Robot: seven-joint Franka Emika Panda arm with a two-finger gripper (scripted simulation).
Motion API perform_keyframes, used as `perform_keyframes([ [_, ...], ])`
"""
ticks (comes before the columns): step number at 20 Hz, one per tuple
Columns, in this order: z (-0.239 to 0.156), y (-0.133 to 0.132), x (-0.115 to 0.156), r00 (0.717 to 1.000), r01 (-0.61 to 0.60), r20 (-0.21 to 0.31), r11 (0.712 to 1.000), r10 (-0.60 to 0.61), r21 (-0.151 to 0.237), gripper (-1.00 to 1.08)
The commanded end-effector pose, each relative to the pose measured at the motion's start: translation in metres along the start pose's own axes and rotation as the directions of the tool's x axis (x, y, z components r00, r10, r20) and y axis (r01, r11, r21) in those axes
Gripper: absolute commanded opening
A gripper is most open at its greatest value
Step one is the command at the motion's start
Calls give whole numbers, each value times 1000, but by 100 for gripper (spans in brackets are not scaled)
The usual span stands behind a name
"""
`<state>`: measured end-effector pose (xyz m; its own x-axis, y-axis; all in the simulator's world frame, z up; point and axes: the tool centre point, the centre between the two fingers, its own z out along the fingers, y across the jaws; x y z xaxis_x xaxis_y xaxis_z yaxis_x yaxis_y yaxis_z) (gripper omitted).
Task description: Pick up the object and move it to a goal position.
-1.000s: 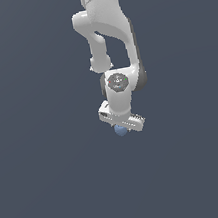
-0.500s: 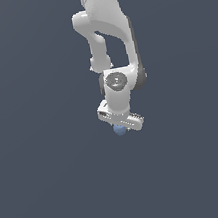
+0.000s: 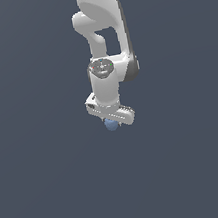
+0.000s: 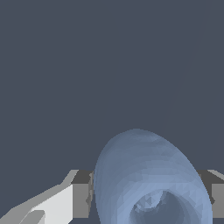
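Note:
The object [image 3: 112,125] is a small rounded blue-grey blob that peeks out just below the white gripper [image 3: 112,122] in the exterior view. In the wrist view the object [image 4: 148,175] fills the space between the two grey fingertips [image 4: 81,192], and both press against its sides. The gripper [image 4: 146,192] is shut on it. The white arm hangs from above, near the middle of the exterior view. Most of the object is hidden by the hand in the exterior view. I cannot tell how high it is above the surface.
A plain dark grey surface [image 3: 53,182] fills the rest of both views. No other object, container or edge shows.
The arm and gripper have shifted slightly with the object still held; its pose has barely changed.

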<state>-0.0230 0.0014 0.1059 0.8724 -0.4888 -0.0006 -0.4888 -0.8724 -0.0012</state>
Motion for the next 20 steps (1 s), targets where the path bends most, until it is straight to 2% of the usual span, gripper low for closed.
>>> perform_keyframes([
  [1,-21,15,5,1000,-1,-1,1000,1,1,-100],
  [20,-215,152,54,1000,-2,0,1000,2,1,-100],
])
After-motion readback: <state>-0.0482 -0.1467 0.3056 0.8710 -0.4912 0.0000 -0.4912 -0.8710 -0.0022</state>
